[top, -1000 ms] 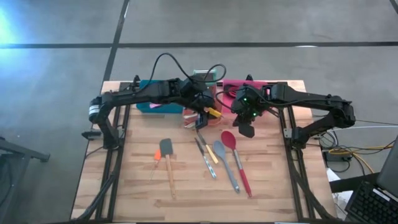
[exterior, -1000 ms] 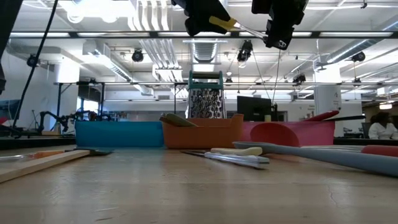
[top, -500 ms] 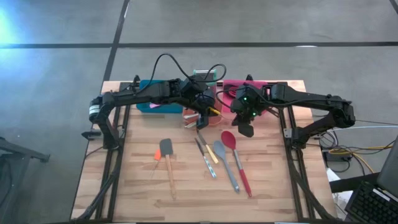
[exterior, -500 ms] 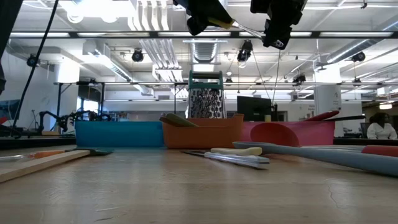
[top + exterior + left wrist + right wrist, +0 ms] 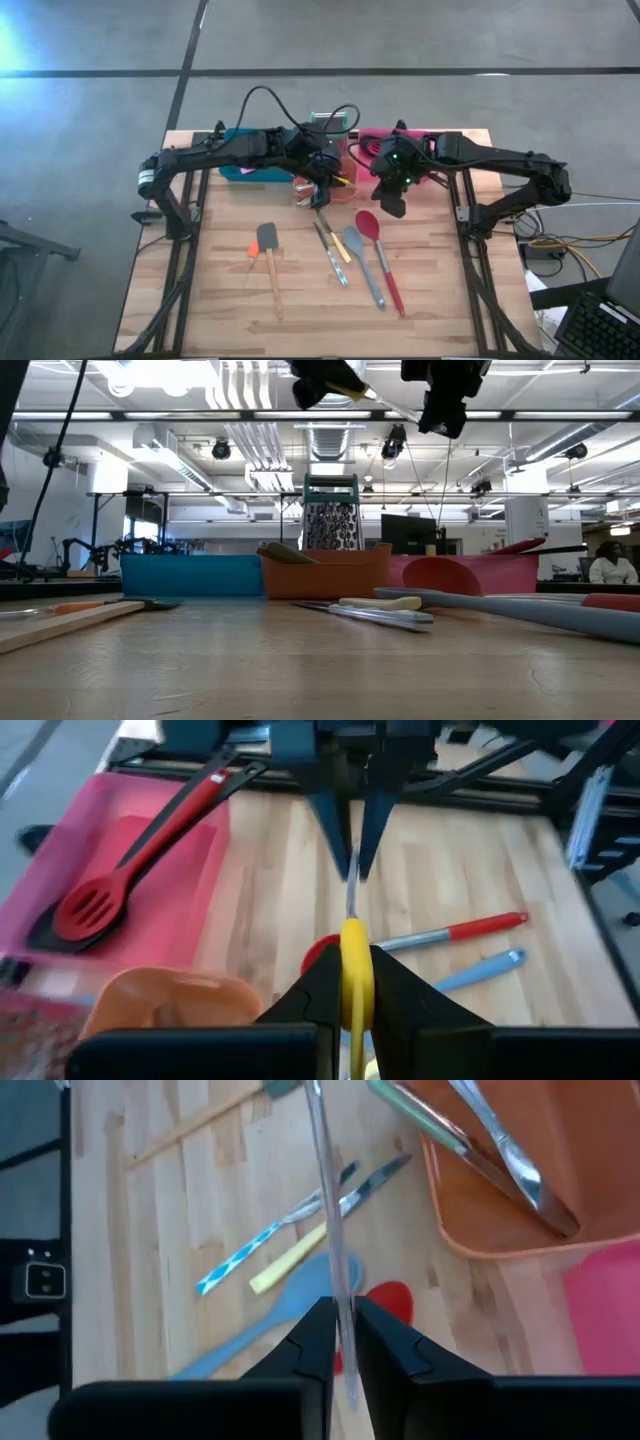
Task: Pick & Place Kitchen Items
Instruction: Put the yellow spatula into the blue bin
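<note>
A slim utensil with a yellow handle (image 5: 354, 955) and a thin metal shaft (image 5: 351, 895) is held high above the table by both grippers, near the orange bin (image 5: 325, 572). My left gripper (image 5: 326, 180) is shut on the handle end. My right gripper (image 5: 392, 200) is starting to open at the shaft end and faces the left gripper. In the low view both grippers (image 5: 322, 378) (image 5: 445, 400) show at the top. More utensils lie flat on the table: a red spoon (image 5: 380, 258), a grey-blue spoon (image 5: 362, 262), cutlery (image 5: 331, 255), a wood-handled spatula (image 5: 271, 268). My left gripper pinches the yellow handle (image 5: 355, 982) between its two fingers, which lie along the utensil. The metal shaft runs straight out ahead toward the right gripper. The utensil is lifted clear of the table and bins. My right gripper has the thin metal shaft (image 5: 337, 1302) between its two fingers (image 5: 308, 1335), which lie along the shaft from the end opposite the handle. The utensil runs from it toward the left gripper, clear of the table.
A blue bin (image 5: 236, 170), the orange bin holding cutlery (image 5: 500, 1150) and a pink bin (image 5: 150, 870) with a red slotted spoon (image 5: 130, 860) line the far edge. A teal-rimmed mesh holder (image 5: 330, 515) stands behind them. A small orange tool (image 5: 252, 250) lies at the left.
Both grippers have risen a little and gone slightly toward the table's far edge, carrying the yellow-handled utensil between them. The left has shut on it, and the right is starting to open.
</note>
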{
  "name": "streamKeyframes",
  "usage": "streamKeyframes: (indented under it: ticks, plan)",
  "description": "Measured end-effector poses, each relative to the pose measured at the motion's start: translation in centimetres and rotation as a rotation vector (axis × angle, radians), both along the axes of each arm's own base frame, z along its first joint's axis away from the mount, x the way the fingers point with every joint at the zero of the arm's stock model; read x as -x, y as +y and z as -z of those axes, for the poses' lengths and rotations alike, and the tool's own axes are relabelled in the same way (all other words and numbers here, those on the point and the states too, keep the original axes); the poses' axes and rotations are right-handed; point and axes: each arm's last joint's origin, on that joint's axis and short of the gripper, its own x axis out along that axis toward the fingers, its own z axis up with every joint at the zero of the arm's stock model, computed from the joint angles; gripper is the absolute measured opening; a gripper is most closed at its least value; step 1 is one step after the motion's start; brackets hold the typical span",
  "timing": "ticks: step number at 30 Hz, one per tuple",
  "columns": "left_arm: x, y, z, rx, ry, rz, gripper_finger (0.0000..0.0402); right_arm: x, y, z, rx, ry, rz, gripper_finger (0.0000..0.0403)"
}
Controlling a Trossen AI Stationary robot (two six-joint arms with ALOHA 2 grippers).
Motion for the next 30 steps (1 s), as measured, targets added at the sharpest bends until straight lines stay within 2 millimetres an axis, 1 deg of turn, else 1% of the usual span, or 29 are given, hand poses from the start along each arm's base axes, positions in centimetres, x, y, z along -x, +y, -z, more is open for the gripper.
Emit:
streamKeyframes:
  ticks: [3,6,10,15,19,21,24,27,30]
  plan:
    - [1.3,0.3,-0.5,-0.022,0.044,-0.041,0.0029,0.2,0.0,-0.2,-0.005,0.009,0.006,0.0047]
    - [2.8,0.8,-0.5,-0.082,0.135,-0.142,0.0029,0.4,0.2,-0.4,-0.021,0.004,-0.005,0.006]
    - [5.1,1.3,-1.0,-0.183,0.238,-0.263,0.0029,0.5,0.2,-0.5,-0.018,-0.002,-0.004,0.0076]
    - [8.0,2.7,-2.0,-0.212,0.244,-0.371,0.0029,0.5,0.2,-0.3,-0.016,0.005,-0.004,0.0087]
    - [11.5,3.7,-2.0,-0.178,0.212,-0.47,0.0029,0.7,0.2,0.2,-0.034,0.049,0.014,0.0088]
    - [13.2,4.1,-1.5,-0.16,0.182,-0.525,0.0029,0.9,0.2,0.4,-0.038,0.07,0.016,0.0085]
    - [15.4,4.3,-0.2,-0.14,0.126,-0.579,0.0029,0.9,0.3,0.7,-0.039,0.081,0.014,0.0078]
    - [17.0,4.7,1.9,-0.103,0.079,-0.599,0.0029,0.9,0.2,0.7,-0.031,0.078,0.008,0.0071]
    - [18.4,5.5,4.7,-0.047,0.076,-0.651,0.0029,0.9,0.2,0.7,-0.021,0.074,-0.002,0.0065]
